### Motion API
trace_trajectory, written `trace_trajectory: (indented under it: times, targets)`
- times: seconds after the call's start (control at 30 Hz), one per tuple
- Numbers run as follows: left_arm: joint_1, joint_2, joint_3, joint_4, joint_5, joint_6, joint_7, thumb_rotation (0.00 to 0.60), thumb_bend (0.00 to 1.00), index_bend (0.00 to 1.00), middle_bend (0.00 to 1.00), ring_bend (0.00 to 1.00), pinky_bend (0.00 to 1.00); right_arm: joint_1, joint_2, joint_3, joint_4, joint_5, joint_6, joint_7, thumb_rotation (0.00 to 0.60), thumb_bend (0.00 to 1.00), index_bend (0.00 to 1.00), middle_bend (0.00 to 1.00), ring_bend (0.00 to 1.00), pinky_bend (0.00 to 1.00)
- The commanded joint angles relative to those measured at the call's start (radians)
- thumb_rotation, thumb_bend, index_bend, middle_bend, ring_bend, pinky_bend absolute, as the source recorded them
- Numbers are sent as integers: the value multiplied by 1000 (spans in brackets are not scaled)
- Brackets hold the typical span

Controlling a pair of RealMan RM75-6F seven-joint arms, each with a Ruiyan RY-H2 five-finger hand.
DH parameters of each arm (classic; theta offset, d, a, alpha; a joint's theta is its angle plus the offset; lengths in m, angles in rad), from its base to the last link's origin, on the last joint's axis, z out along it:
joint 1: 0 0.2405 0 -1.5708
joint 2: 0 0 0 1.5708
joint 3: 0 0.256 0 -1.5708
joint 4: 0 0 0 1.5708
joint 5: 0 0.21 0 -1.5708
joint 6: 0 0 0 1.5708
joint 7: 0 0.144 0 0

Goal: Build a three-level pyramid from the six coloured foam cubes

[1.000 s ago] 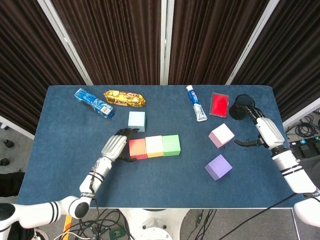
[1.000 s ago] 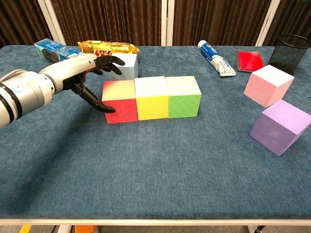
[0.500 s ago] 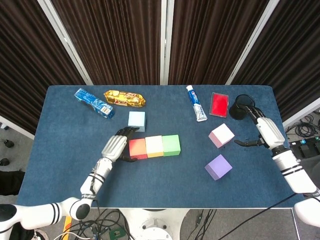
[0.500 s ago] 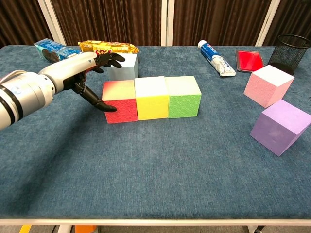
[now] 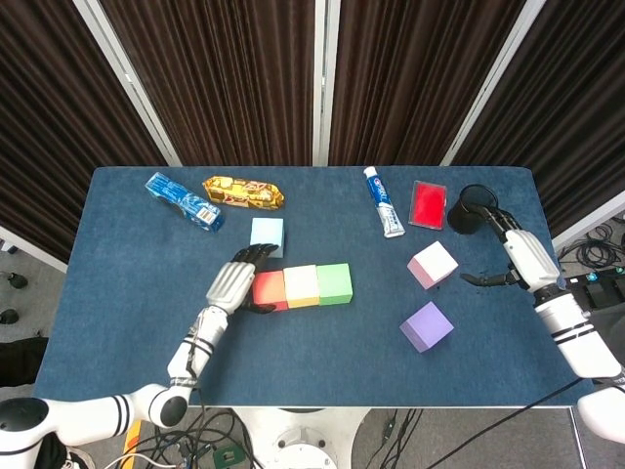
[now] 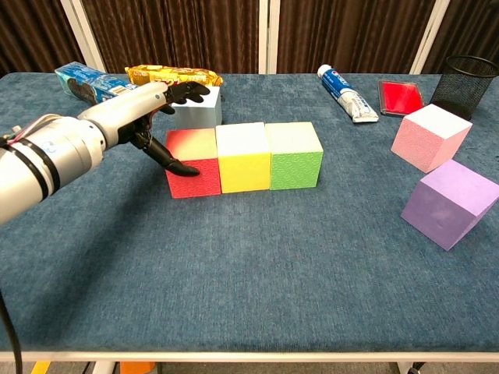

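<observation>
A red cube (image 5: 269, 290) (image 6: 193, 164), a yellow cube (image 5: 301, 285) (image 6: 243, 156) and a green cube (image 5: 334, 282) (image 6: 295, 154) stand in a touching row mid-table. Just behind the red one is a light blue cube (image 5: 266, 235) (image 6: 196, 111). A pink cube (image 5: 432, 264) (image 6: 431, 136) and a tilted purple cube (image 5: 426, 325) (image 6: 452, 204) lie apart at the right. My left hand (image 5: 234, 281) (image 6: 144, 117) holds nothing: its fingers reach toward the light blue cube and its thumb is at the red cube's left front. My right hand (image 5: 522, 256) is spread, just right of the pink cube.
Along the far side lie a blue packet (image 5: 184, 201), a gold snack pack (image 5: 243, 192), a toothpaste tube (image 5: 386, 200), a red box (image 5: 428, 204) and a black mesh cup (image 5: 472, 208). The table's right edge runs close behind my right hand.
My left hand has slid slightly forward and right, its fingertips nearer the light blue cube. The cubes and my right hand have stayed where they were.
</observation>
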Motion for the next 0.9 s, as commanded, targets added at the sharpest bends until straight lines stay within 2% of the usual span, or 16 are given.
trace_trajectory:
  times: [0.03,0.6,0.73,0.9]
  targets:
    - [-2,-3,-2,3,-2,-2,0,600,55,74,62,15,106,0,-3,-1,5,1,-1,4,600,33,0,142,0,0]
    - [11,18,5,-39,26,6,-25,600,55,74,62,15,105,3,-4,-3,8,-2,-4,1,600,33,0,142,0,0]
    - [34,56,13,-110,28,25,-22,600,55,74,62,15,105,5,4,0,-4,-5,-2,-8,600,33,0,141,0,0]
    - [85,158,25,-267,17,79,15,600,55,74,63,8,106,15,22,7,-28,-2,-12,-28,600,32,0,142,0,0]
